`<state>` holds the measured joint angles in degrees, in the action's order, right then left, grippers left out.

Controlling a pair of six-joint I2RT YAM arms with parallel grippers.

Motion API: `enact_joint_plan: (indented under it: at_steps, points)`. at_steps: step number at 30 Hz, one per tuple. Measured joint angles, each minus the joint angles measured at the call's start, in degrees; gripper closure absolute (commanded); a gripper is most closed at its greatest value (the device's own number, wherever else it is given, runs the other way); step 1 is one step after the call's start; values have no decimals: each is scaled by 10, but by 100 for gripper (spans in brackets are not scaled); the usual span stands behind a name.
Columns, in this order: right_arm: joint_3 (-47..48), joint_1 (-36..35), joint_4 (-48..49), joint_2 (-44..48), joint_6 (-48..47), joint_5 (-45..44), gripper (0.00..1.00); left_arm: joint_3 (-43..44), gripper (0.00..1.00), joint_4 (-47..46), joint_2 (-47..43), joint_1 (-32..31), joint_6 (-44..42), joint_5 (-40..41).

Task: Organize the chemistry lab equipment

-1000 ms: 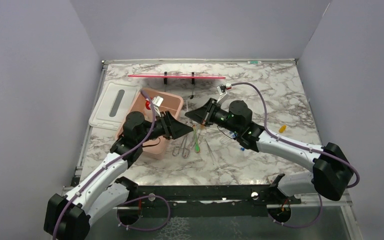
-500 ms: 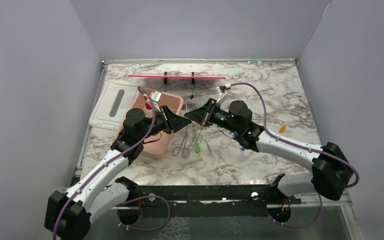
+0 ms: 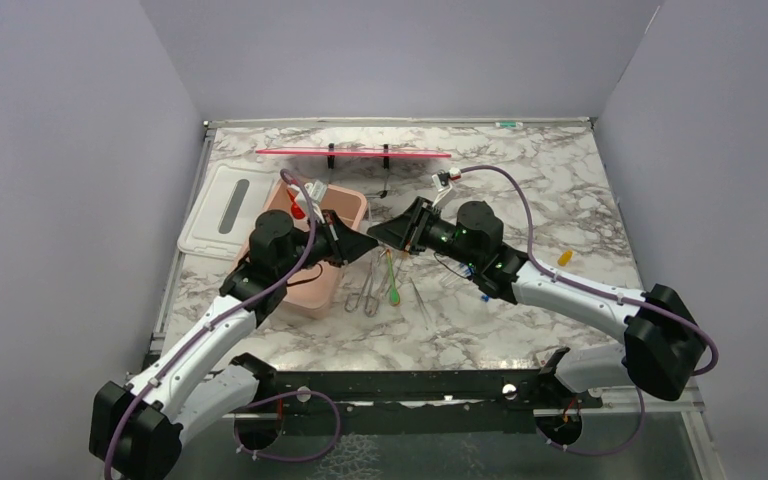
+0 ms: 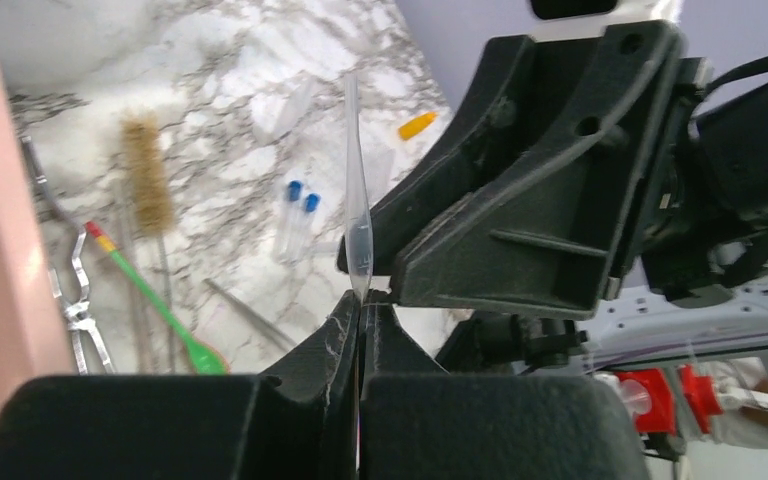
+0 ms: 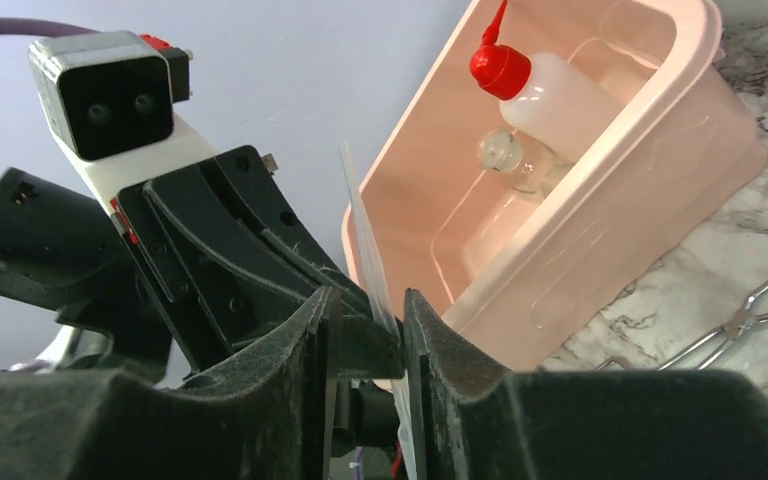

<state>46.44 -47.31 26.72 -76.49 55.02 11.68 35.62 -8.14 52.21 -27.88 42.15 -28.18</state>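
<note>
A thin clear pipette (image 4: pixel 357 200) stands up from the tips of my left gripper (image 4: pixel 360 310), which is shut on its middle. My right gripper (image 5: pixel 370 310) meets it tip to tip above the table beside the pink tub (image 3: pixel 352 206). Its jaws stand apart, and the pipette (image 5: pixel 360 230) runs loosely through the gap. In the tub lie the squeeze bottle with a red nozzle (image 5: pixel 560 90) and a glass vial (image 5: pixel 505 155). On the marble lie the metal tongs (image 4: pixel 70 290), green-handled tool (image 4: pixel 160 310), brush (image 4: pixel 145 175), thin metal rod (image 4: pixel 250 315) and blue-capped tubes (image 4: pixel 300 200).
A white lid (image 3: pixel 222 210) lies left of the tub. A red strip on two black stands (image 3: pixel 350 152) runs along the back of the table. A small orange piece (image 3: pixel 564 257) lies at the right. Grey walls close in three sides.
My left gripper closed on the pipette at the right gripper's tips. My right gripper's jaws have parted from it.
</note>
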Motion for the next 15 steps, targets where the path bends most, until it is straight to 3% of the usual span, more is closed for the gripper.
enact_joint_plan:
  at_steps: [6,15]
  points:
    - [0,0,-45,18,-21,-25,56,61,100,142,0,0,-72,61]
    - [-5,0,-115,89,-59,-112,55,198,95,373,43,0,-198,240]
